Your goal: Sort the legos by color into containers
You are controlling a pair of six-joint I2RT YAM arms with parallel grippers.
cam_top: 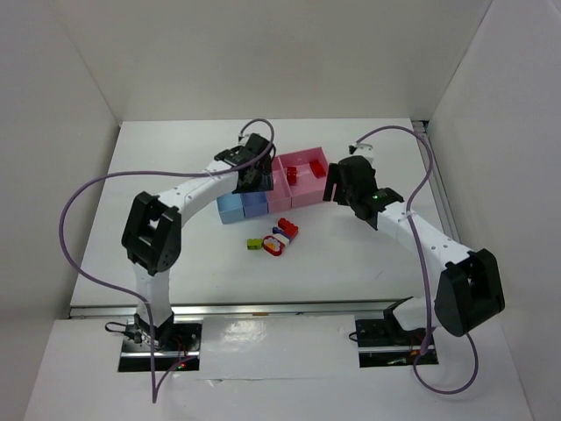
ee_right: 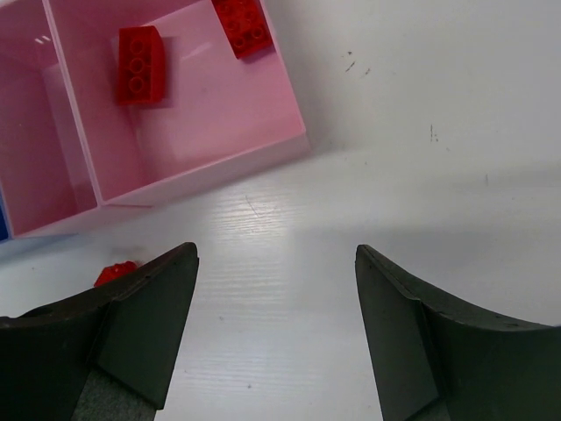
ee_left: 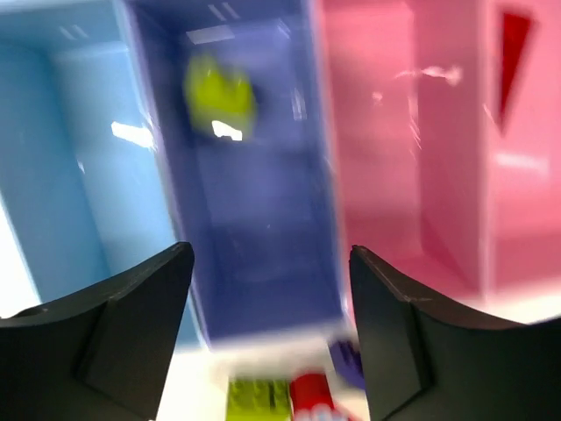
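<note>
Legos (cam_top: pixel 274 239) mid-sort: pile on table (cam_top: pixel 368 263) just in front of trays (cam_top: pixel 280 200), two red bricks (ee_right: pixel 140 63) in end pink tray (ee_right: pixel 202 140), one yellow-green brick (ee_left: pixel 219 95) in darker blue tray (ee_left: pixel 263 219); left gripper (ee_left: pixel 272 254) and right gripper (ee_right: pixel 276 250) both spread, empty, so next looks like dropping onto the pile for another pick.

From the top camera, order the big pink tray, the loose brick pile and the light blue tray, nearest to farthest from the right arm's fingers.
1. Big pink tray, beside the right arm's fingers.
2. Loose brick pile, on the table before the trays.
3. Light blue tray, row's far left end.
</note>
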